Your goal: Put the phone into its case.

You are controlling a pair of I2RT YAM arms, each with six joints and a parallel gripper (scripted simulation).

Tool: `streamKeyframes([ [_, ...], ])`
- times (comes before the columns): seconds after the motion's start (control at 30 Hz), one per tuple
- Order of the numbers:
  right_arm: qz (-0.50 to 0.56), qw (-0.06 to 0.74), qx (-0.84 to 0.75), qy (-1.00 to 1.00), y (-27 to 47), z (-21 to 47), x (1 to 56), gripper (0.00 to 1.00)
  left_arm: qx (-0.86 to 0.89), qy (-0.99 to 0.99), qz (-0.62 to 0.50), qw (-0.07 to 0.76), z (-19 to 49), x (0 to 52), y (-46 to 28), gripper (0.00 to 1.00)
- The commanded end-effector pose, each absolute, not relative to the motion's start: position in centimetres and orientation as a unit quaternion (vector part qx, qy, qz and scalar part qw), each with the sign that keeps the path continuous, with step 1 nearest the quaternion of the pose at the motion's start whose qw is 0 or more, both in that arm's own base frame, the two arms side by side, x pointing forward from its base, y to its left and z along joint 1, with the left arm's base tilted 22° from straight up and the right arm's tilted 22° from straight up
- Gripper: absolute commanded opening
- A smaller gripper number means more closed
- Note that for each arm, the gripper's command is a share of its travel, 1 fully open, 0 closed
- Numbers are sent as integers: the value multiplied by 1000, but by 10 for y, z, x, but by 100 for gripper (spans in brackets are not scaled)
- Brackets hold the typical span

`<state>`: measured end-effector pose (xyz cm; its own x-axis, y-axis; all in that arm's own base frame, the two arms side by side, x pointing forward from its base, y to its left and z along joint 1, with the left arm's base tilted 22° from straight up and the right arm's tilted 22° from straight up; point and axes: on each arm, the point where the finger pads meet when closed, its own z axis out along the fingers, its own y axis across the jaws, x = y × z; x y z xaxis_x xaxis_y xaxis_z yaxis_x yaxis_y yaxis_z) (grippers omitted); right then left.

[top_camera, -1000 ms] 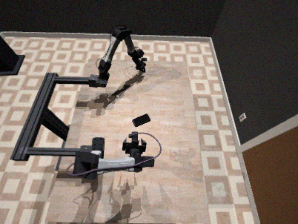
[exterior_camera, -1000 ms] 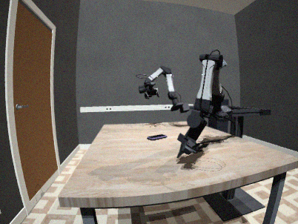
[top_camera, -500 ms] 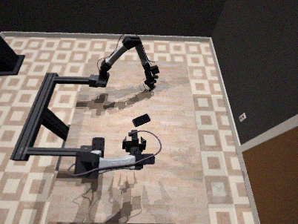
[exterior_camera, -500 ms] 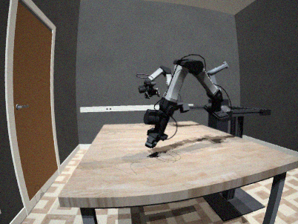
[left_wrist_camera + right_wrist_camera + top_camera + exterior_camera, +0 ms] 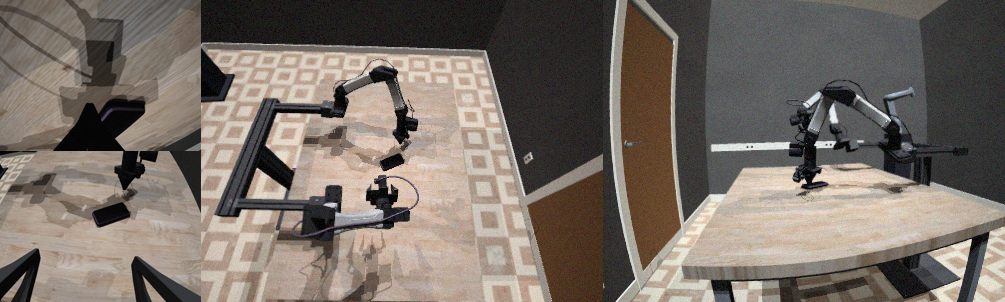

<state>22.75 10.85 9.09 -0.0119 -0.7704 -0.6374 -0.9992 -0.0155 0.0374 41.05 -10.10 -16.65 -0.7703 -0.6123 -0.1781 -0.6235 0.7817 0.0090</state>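
Note:
One black slab point(image 5: 392, 161) point(image 5: 818, 185) point(image 5: 124, 120) point(image 5: 111, 214) with rounded corners lies flat on the table. A thin purple band runs along its edge. Phone and case do not show as two separate things, and I cannot tell how one sits in or on the other. My left gripper point(image 5: 403, 141) point(image 5: 809, 183) point(image 5: 89, 107) point(image 5: 124, 189) is shut and empty, pointing down beside the slab, on its far side in the right wrist view. My right gripper point(image 5: 382, 187) point(image 5: 87, 258) is wide open and empty, above the table on the slab's other side.
The wooden table point(image 5: 441, 210) point(image 5: 843, 230) point(image 5: 162, 105) point(image 5: 73, 241) carries overlapping arm shadows around the slab. The two grippers stand on opposite sides of the slab, fairly near each other. Both arms are mounted on a black frame point(image 5: 248, 155) at one table edge.

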Motion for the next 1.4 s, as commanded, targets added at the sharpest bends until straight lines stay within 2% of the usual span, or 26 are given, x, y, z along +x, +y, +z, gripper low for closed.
streamKeyframes([
  [0.0, 254, 229, -668, 661, 111, 93, 228, 100, -315, 941, 108, 56, -184, 374, -144, 0],
  [0.13, 254, 229, -668, 661, 111, 93, 228, 100, -278, 946, 123, 112, -196, 371, -183, 0],
  [0.57, 254, 229, -668, 661, 111, 93, 228, 100, -225, 955, 163, 108, -223, 308, -233, 0],
  [1.17, 254, 229, -668, 661, 111, 93, 228, 100, -223, 957, 147, 111, -217, 312, -241, 0],
  [1.27, 254, 229, -668, 661, 111, 93, 228, 100, -223, 957, 147, 111, -217, 312, -241, 34],
  [1.37, 254, 229, -668, 661, 111, 93, 228, 100, -228, 955, 150, 114, -216, 318, -233, 35],
])
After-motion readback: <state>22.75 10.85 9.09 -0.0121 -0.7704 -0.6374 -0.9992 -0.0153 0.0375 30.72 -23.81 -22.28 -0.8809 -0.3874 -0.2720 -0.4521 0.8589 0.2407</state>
